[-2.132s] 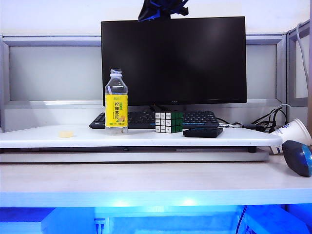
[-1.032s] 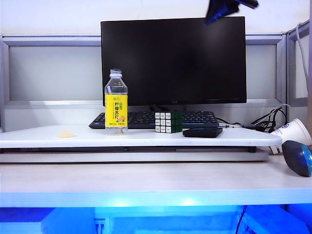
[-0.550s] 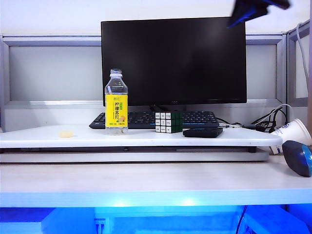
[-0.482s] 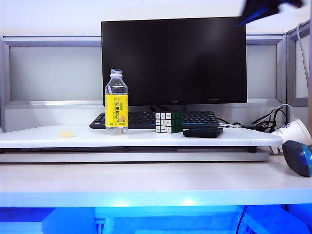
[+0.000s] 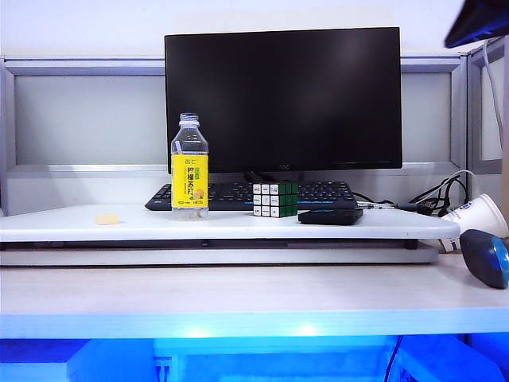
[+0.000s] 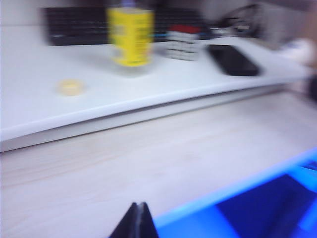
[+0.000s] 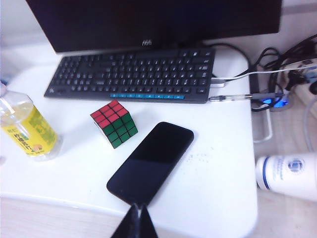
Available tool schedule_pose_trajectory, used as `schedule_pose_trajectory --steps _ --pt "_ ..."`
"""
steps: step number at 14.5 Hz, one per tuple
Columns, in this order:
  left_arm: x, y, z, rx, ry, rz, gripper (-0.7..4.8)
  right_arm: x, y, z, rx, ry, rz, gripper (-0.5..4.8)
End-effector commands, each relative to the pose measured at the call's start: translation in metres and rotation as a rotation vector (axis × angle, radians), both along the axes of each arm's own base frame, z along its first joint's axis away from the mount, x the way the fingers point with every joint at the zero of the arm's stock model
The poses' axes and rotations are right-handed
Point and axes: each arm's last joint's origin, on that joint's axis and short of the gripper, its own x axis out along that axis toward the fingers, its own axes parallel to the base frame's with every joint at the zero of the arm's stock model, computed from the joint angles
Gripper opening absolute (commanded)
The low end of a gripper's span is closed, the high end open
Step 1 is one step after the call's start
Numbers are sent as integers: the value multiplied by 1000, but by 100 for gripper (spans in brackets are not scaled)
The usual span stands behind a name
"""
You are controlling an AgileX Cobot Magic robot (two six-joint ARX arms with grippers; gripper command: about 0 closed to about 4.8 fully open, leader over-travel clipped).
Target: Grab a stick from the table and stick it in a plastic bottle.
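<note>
The plastic bottle [image 5: 190,167], clear with a yellow label and no cap, stands upright on the raised white shelf board of the table [image 5: 238,294]. It also shows in the left wrist view [image 6: 131,35] and the right wrist view [image 7: 27,126]. A thin, stick-like pen lies beside the right end of the keyboard. My right gripper [image 7: 138,210] is shut with nothing in it, high over the near edge of the shelf board; its arm shows as a dark blur [image 5: 481,22] at the exterior view's top right corner. My left gripper [image 6: 138,206] is shut and empty, low over the table's front edge.
On the shelf board are a keyboard [image 5: 238,193], a puzzle cube [image 5: 276,199], a black phone [image 5: 331,215] and a small yellow disc [image 5: 107,217]. A monitor [image 5: 282,99] stands behind. A tipped paper cup [image 5: 477,216], cables and a dark blue object [image 5: 485,256] lie at the right.
My right arm has swung from above the monitor's middle to the top right corner of the exterior view. The bottle and everything else on the table stayed put.
</note>
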Motion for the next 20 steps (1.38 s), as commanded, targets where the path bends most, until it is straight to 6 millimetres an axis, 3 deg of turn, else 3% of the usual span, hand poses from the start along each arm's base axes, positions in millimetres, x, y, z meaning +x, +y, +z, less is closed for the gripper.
schedule_pose_trajectory --steps 1,8,10,14,20 --pt "2 5 0 32 3 176 -5 -26 -4 -25 16 -23 -64 -9" --pt "2 10 -4 88 31 340 -5 -70 -13 -87 27 -66 -185 -9" --pt "2 10 -3 122 21 330 -5 -96 -15 -145 -106 -65 -142 -8" --pt "2 10 -3 122 21 330 -5 -99 -21 -165 -156 -67 -128 -8" --pt "2 10 -3 121 21 329 -4 -105 -23 -163 -183 -113 -103 -9"
